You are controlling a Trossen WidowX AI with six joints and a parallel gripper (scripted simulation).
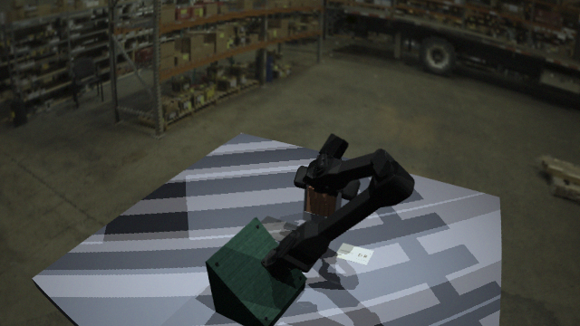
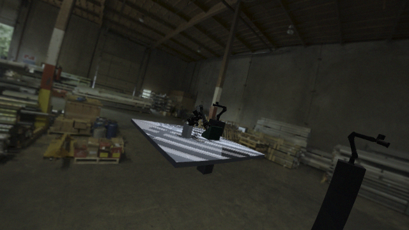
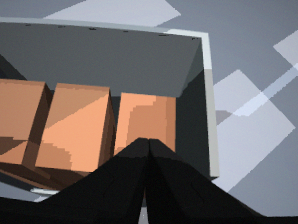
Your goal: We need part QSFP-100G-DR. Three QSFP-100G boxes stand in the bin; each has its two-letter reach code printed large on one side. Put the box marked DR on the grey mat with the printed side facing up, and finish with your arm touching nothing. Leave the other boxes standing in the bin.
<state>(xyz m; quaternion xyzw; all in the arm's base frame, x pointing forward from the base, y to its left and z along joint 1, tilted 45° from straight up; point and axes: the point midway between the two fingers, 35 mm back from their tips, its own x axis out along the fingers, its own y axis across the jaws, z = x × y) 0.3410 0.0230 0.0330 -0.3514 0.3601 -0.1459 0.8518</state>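
Boxes [image 1: 321, 201] [image 3: 75, 127], 3 orange ones, stand in the bin [image 1: 338, 207] [image 2: 186, 131] [image 3: 214, 125] beyond the pressed-together jaws.

The white card [image 1: 355, 254] reads "DR".

Showed one black arm [image 1: 351, 216] [image 2: 203, 117], sloping upward from its shoulder [image 1: 287, 258] to a high, sharply bent elbow [image 1: 391, 180]. Folded back there, with the forearm [image 1: 355, 169] running across to the wrist [image 1: 323, 164]. In the top view, hid the fingertips beneath the wrist and the body of the gripper [image 1: 321, 177] [image 2: 192, 121] [image 3: 149, 142]. Seen from the wrist, brought two dark, tapering fingers together at their tips, with a narrow gap lower down between them. Held nothing in the closed grip. Appeared small and dark in the exterior view, too small for finger detail.
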